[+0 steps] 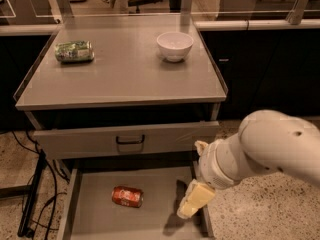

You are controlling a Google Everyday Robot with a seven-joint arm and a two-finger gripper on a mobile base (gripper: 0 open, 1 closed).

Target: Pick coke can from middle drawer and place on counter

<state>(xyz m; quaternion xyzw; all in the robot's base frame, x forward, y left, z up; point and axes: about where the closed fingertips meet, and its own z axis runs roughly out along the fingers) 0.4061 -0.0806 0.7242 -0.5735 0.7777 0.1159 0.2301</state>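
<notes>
The coke can (127, 196) lies on its side on the floor of the open middle drawer (95, 216), left of centre. My gripper (192, 180) is over the drawer's right edge, to the right of the can and apart from it. It is open and empty, with one cream finger (192, 201) hanging down into the drawer. The counter (125, 74) is the grey cabinet top above.
A green can (74, 51) lies on its side at the counter's back left. A white bowl (174, 45) stands at the back right. The drawer front with the black handle (130, 140) juts out slightly above the open drawer. Cables (30, 194) run over the floor at left.
</notes>
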